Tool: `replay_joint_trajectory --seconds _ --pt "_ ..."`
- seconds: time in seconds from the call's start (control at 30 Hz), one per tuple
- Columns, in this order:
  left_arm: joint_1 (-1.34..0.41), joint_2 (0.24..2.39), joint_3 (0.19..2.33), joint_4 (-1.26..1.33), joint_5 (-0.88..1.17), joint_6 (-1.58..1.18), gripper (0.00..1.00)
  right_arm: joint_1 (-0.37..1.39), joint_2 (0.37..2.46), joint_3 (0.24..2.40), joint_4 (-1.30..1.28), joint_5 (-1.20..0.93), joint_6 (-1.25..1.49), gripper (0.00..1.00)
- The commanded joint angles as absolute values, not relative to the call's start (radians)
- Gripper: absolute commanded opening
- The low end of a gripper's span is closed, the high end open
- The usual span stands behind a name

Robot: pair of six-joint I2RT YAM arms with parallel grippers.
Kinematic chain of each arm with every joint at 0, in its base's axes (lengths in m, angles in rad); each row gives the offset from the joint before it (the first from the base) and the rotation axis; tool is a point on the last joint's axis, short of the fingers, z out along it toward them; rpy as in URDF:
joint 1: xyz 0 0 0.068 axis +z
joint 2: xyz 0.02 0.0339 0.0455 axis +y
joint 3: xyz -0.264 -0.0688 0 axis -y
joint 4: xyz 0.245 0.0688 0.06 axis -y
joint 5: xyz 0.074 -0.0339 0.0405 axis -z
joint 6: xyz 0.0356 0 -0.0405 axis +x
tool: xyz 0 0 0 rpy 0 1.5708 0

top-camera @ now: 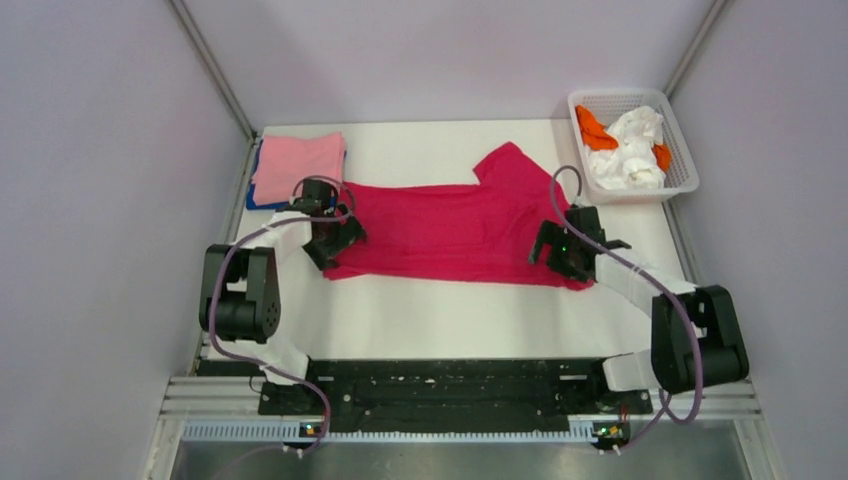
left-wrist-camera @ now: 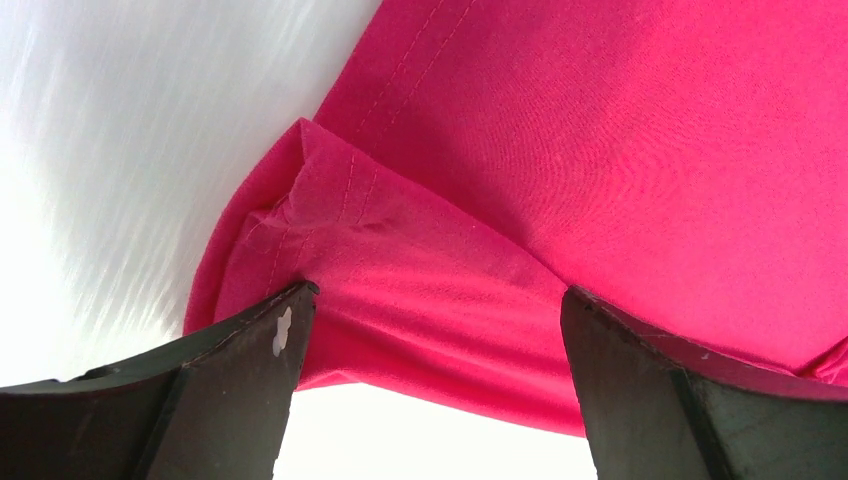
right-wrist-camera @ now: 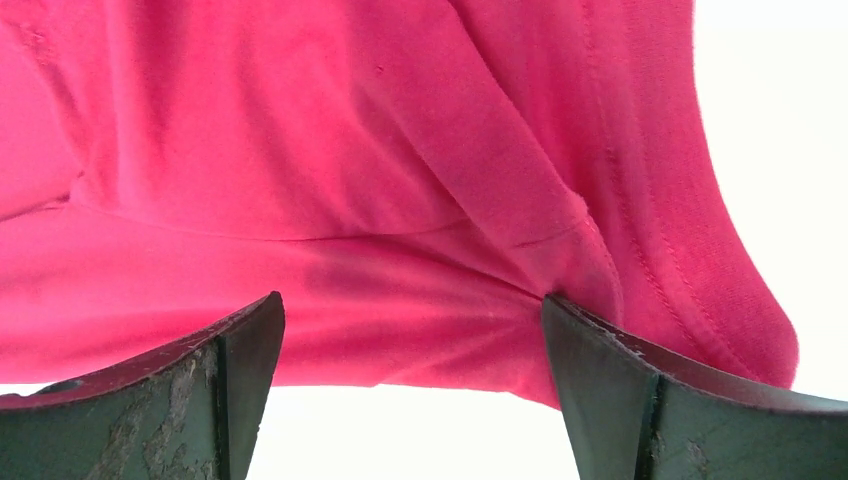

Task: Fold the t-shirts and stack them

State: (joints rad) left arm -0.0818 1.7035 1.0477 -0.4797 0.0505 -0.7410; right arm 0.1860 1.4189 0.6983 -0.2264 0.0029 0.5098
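From above, the crimson t-shirt (top-camera: 450,230) lies spread across mid-table (top-camera: 450,310), with the left gripper (top-camera: 338,238) at its left end and the right gripper (top-camera: 557,252) at its right. The pink t-shirt (top-camera: 298,165) lies folded on the blue t-shirt (top-camera: 256,195) in the far-left corner.
Left wrist: fingers (left-wrist-camera: 240,370) apart over a folded corner of the crimson shirt.
Right wrist: fingers (right-wrist-camera: 640,400) apart over its near edge.

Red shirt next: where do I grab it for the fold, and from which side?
Take the red shirt by the two corners of its near edge, coming in low from the near side. It lies flat and sideways, and that edge is bunched into a thicker lip at both ends. The open left gripper and right gripper each straddle that lip.
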Motion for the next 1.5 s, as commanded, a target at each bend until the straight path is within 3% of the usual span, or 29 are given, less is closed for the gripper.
replay_joint_trajectory --seconds 0.0,0.3,0.63,0.83,1.03,1.27,1.47 --pt "-0.069 1.596 0.890 -0.603 -0.005 -0.729 0.99 0.169 1.292 0.591 -0.459 0.024 0.548 0.99" --pt "-0.099 1.325 0.625 -0.710 0.021 -0.814 0.99 0.232 0.934 0.447 -0.606 -0.023 0.738 0.99" --pt "-0.149 1.017 0.627 -0.847 -0.055 -0.869 0.99 0.248 0.693 0.452 -0.700 0.082 0.816 0.99" --pt "-0.149 1.045 0.771 -0.835 -0.119 -0.825 0.99 0.250 0.749 0.513 -0.627 0.115 0.730 0.99" --pt "-0.149 1.124 0.868 -0.768 -0.120 -0.801 0.99 0.259 0.813 0.487 -0.425 -0.027 0.724 0.99" --pt "-0.137 1.269 0.970 -0.719 -0.188 -0.782 0.99 0.261 0.912 0.515 -0.314 -0.015 0.673 0.99" --pt "-0.103 1.456 1.111 -0.671 -0.254 -0.772 0.97 0.260 1.079 0.688 -0.180 -0.014 0.535 0.99"
